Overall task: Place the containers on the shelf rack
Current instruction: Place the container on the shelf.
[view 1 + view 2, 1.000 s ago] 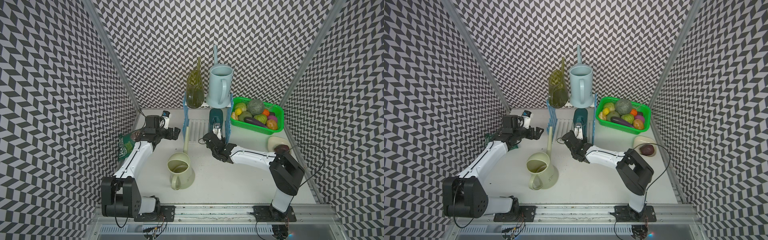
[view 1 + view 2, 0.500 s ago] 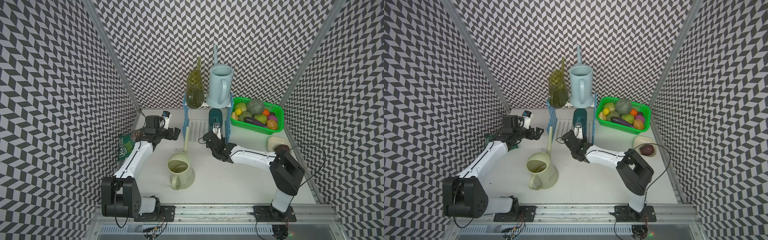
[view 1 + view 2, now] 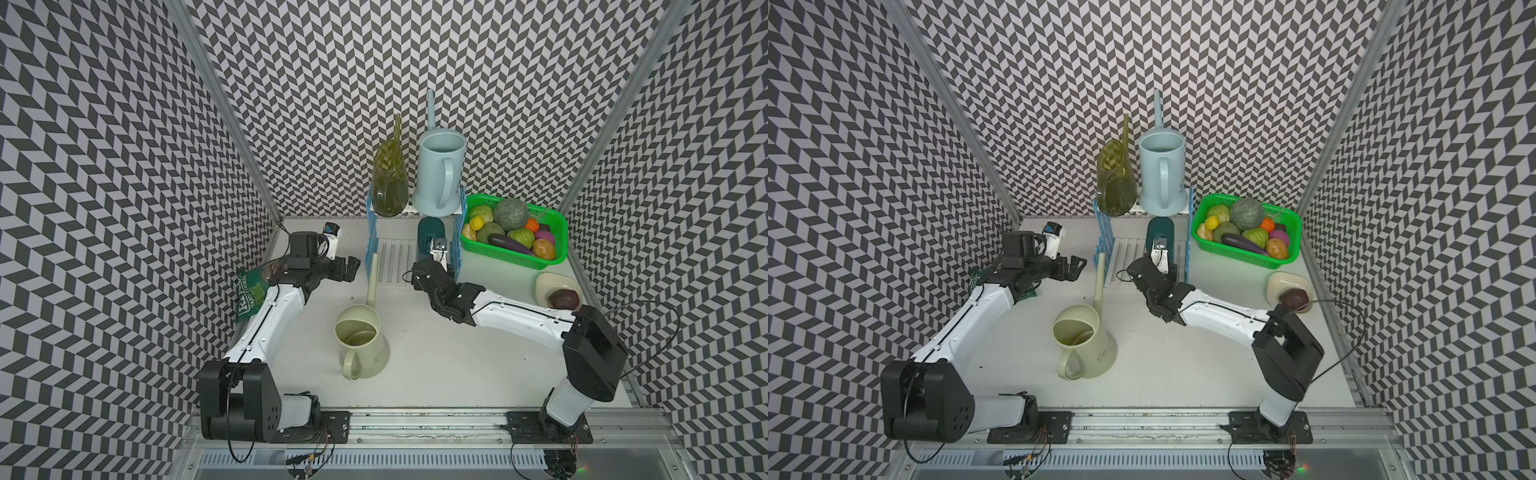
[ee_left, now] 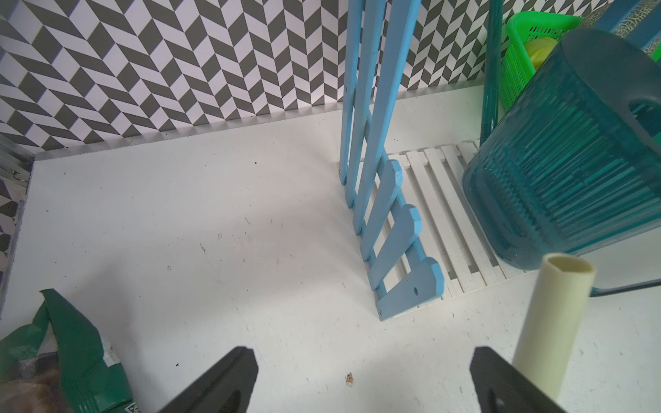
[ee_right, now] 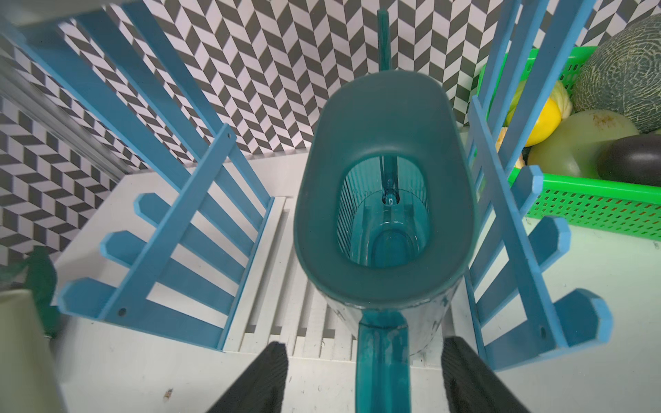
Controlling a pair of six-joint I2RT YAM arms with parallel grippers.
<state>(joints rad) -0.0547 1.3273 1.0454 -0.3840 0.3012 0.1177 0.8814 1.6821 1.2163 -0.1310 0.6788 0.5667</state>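
Right pincer [image 5: 365, 343] stands apart, straddling the handle of the dark teal can [image 5: 314, 221], touching it nowhere, we think. Our left pincer [image 4: 363, 354] gapes wide, empty.

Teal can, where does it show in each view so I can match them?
Top view: teal can at centre, on the rack, lower shelf.
Top view: same spot.
Left wrist: beyond the cream spout.
Right wrist: middle, between the blue panels.
Landmark: green basket beside it.
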